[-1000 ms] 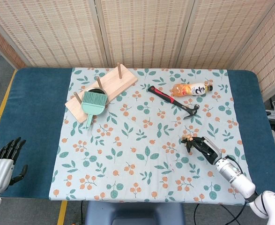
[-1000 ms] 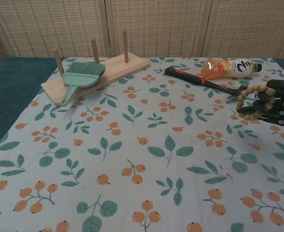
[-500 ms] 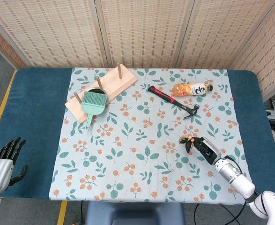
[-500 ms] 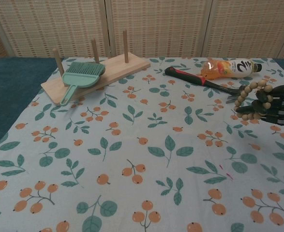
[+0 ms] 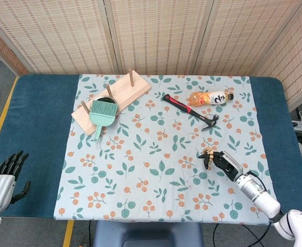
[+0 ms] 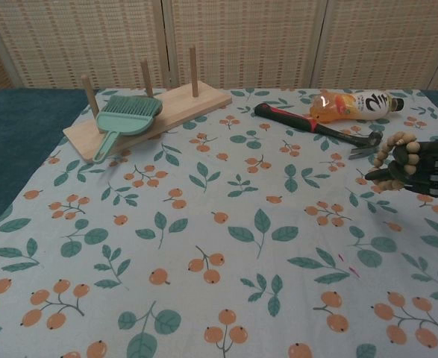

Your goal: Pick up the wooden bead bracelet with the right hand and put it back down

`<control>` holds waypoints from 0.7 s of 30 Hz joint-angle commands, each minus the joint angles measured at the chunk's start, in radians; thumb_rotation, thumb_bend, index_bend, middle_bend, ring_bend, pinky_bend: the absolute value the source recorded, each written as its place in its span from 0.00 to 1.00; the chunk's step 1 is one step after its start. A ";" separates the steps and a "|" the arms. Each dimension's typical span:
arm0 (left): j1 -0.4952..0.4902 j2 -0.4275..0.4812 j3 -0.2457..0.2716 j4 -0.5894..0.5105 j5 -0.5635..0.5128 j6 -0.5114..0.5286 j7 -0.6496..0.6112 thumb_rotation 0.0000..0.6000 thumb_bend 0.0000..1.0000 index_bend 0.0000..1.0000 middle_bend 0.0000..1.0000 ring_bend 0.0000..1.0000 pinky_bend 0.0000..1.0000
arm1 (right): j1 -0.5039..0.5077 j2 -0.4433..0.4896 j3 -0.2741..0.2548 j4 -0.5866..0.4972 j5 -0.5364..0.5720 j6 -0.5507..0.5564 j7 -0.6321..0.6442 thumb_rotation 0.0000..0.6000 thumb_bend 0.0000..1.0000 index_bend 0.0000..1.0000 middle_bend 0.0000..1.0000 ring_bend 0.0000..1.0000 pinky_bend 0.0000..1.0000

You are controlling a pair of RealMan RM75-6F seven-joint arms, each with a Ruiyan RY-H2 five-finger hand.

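Bracelet [image 6: 392, 151] of wooden beads, gripped in dark curled fingers [image 6: 409, 165] of right hand [image 6: 420, 168], above floral tablecloth [image 5: 156, 170] at right side of table [image 5: 32, 123]. Since a second ago: loop gathered tighter against the hand, fewer beads showing in chest view, lower run still showing below the fingers; hand a little lower and further right in that view, barely shifted in head view. All else unmoved.

Bead loop [image 5: 208, 153] upright rather than flat, arching over the fingertips; long axis not clear from either view. Whether lowest beads touch the cloth: cannot tell.

Left hand [image 5: 1, 177] at near left table edge, above bare blue cover, holding nothing, fingers extended and slightly apart.

Wooden peg rack [image 5: 112, 99] at far left of cloth, mint hand brush [image 5: 102, 114] lying across it, bristles toward the pegs, handle toward the near edge; dark round thing partly hidden under brush. Hammer [image 5: 191, 111] lying diagonally beyond right hand; orange drink bottle [image 5: 209, 97] on its side just past the hammer.
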 commanded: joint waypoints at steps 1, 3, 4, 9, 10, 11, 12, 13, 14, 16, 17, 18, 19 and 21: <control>0.000 0.000 0.000 0.001 -0.001 0.000 -0.001 1.00 0.45 0.00 0.00 0.00 0.17 | 0.000 0.002 -0.002 -0.002 -0.002 0.003 -0.001 0.36 0.29 0.58 0.64 0.25 0.01; 0.000 0.001 0.000 0.001 0.000 0.000 -0.001 1.00 0.45 0.00 0.00 0.00 0.17 | 0.001 0.004 -0.004 -0.005 -0.004 0.005 0.001 0.32 0.26 0.58 0.64 0.25 0.01; 0.000 0.001 0.000 0.000 0.000 0.000 -0.001 1.00 0.45 0.00 0.00 0.00 0.17 | 0.002 0.005 -0.005 -0.005 -0.005 0.007 0.001 0.31 0.25 0.57 0.64 0.25 0.01; 0.001 0.001 0.000 0.001 0.002 0.002 -0.004 1.00 0.46 0.00 0.00 0.00 0.17 | 0.006 0.010 -0.011 -0.008 -0.008 0.011 0.006 0.28 0.19 0.57 0.64 0.25 0.02; 0.001 0.002 -0.001 0.000 0.001 0.002 -0.003 1.00 0.46 0.00 0.00 0.00 0.17 | 0.006 0.011 -0.011 -0.008 -0.008 0.012 0.007 0.27 0.18 0.57 0.64 0.25 0.02; 0.000 0.002 -0.001 -0.001 0.000 0.001 -0.002 1.00 0.46 0.00 0.00 0.00 0.17 | 0.007 0.011 -0.011 -0.008 -0.008 0.014 0.007 0.25 0.16 0.57 0.64 0.25 0.03; 0.000 0.002 -0.001 -0.001 0.000 0.000 -0.002 1.00 0.46 0.00 0.00 0.00 0.17 | 0.007 0.011 -0.010 -0.009 -0.010 0.018 0.006 0.24 0.15 0.57 0.64 0.25 0.03; -0.001 0.002 -0.001 -0.002 -0.001 -0.001 -0.002 1.00 0.46 0.00 0.00 0.00 0.17 | 0.007 0.010 -0.009 -0.011 -0.011 0.023 0.004 0.21 0.14 0.57 0.64 0.25 0.03; -0.001 0.002 -0.001 -0.002 -0.001 -0.001 -0.001 1.00 0.46 0.00 0.00 0.00 0.17 | 0.007 0.010 -0.008 -0.013 -0.011 0.026 0.003 0.19 0.13 0.57 0.64 0.25 0.03; 0.000 0.001 0.000 -0.001 -0.001 0.000 -0.002 1.00 0.46 0.00 0.00 0.00 0.17 | 0.007 0.011 -0.008 -0.017 -0.018 0.034 -0.003 0.17 0.10 0.56 0.64 0.25 0.04; 0.001 0.001 0.000 -0.001 -0.001 0.000 -0.002 1.00 0.46 0.00 0.00 0.00 0.17 | 0.006 0.011 -0.007 -0.021 -0.023 0.040 -0.010 0.16 0.09 0.56 0.64 0.25 0.04; 0.000 0.001 -0.001 0.000 -0.001 0.001 -0.002 1.00 0.46 0.00 0.00 0.00 0.17 | 0.005 0.011 -0.007 -0.024 -0.026 0.044 -0.015 0.15 0.08 0.55 0.64 0.25 0.05; 0.000 0.001 0.000 -0.001 0.000 0.001 -0.002 1.00 0.46 0.00 0.00 0.00 0.17 | 0.004 0.012 -0.007 -0.026 -0.031 0.049 -0.020 0.14 0.07 0.54 0.64 0.25 0.05; 0.000 0.002 0.000 -0.001 0.000 0.000 -0.003 1.00 0.46 0.00 0.00 0.00 0.17 | 0.003 0.013 -0.007 -0.035 -0.042 0.064 -0.031 0.12 0.06 0.53 0.64 0.25 0.05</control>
